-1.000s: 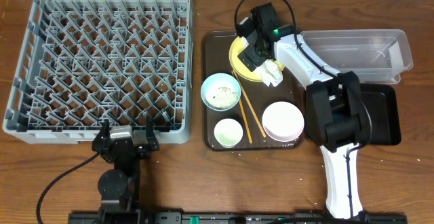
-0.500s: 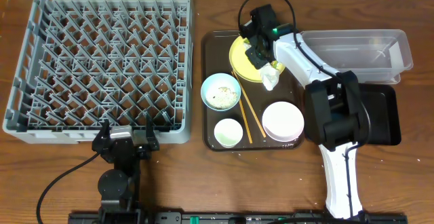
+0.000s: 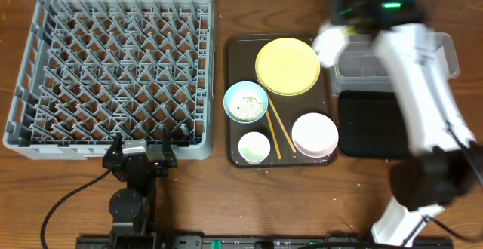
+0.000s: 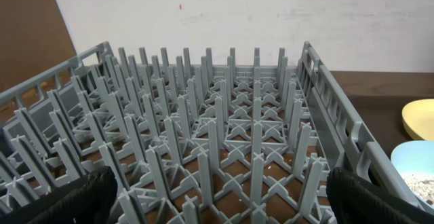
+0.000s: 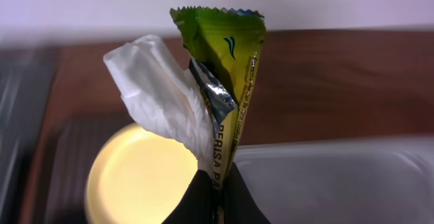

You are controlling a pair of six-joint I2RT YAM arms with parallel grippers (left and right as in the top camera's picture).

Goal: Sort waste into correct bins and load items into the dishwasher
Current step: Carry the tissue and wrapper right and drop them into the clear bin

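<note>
My right gripper point(image 5: 218, 183) is shut on a yellow-green snack wrapper point(image 5: 227, 54) and a crumpled white napkin point(image 5: 159, 88), both sticking up from its tips. Overhead it point(image 3: 336, 36) is blurred, carrying the napkin point(image 3: 326, 49) between the bare yellow plate point(image 3: 287, 66) and the clear tub point(image 3: 392, 56). The black tray point(image 3: 373, 124) lies below the tub. A blue bowl point(image 3: 246, 102) with rice scraps, a white cup point(image 3: 253, 147), a white bowl point(image 3: 315, 133) and chopsticks point(image 3: 275, 128) sit on the brown tray. My left gripper point(image 3: 141, 149) is open at the grey dish rack's point(image 3: 113, 75) front edge.
The brown serving tray point(image 3: 230, 60) lies between the rack and the two bins. In the left wrist view the rack's pegs point(image 4: 217, 136) fill the space ahead, with the plate's edge point(image 4: 420, 119) and the blue bowl point(image 4: 413, 163) at the right.
My right gripper shut on the wrapper and napkin over the yellow plate, lifted them, and swung up and right toward the clear tub. The plate is now bare. The left arm is still.
</note>
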